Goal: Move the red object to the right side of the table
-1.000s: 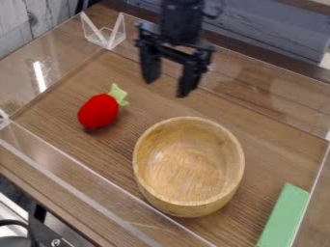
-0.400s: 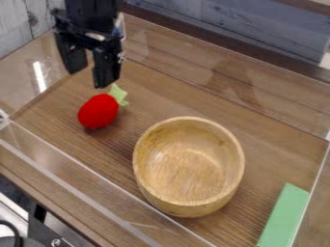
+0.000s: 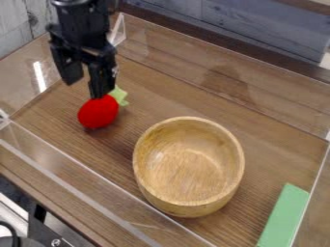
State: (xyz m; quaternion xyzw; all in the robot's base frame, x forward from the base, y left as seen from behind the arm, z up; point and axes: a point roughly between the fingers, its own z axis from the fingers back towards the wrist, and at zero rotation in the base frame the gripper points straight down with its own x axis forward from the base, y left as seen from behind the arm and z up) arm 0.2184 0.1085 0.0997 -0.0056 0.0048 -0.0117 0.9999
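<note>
A: What do we see nearest to us?

B: At the front runs the low clear wall of the table (image 3: 258, 96), and in the near right corner lies a flat green block (image 3: 285, 218). Just behind the front wall stands a round wooden bowl (image 3: 190, 165), upright and with nothing inside.

A: And the red object (image 3: 99, 111)?

B: We find it on the left part of the tabletop, to the left of the bowl and a little farther back, clearly apart from it. It lies on the wood with its green leaves pointing to the upper right.

A: How does the arm stand?

B: The black gripper (image 3: 80, 74) hangs from above and points straight down. We see it directly over the far upper edge of the red object, its 2 fingers (image 3: 62, 71) vertical. The right finger reaches down close to the top of the fruit; we cannot tell if it touches it.

A: The jaws?

B: They are spread wide, with a gap between them, and nothing is between them.
</note>
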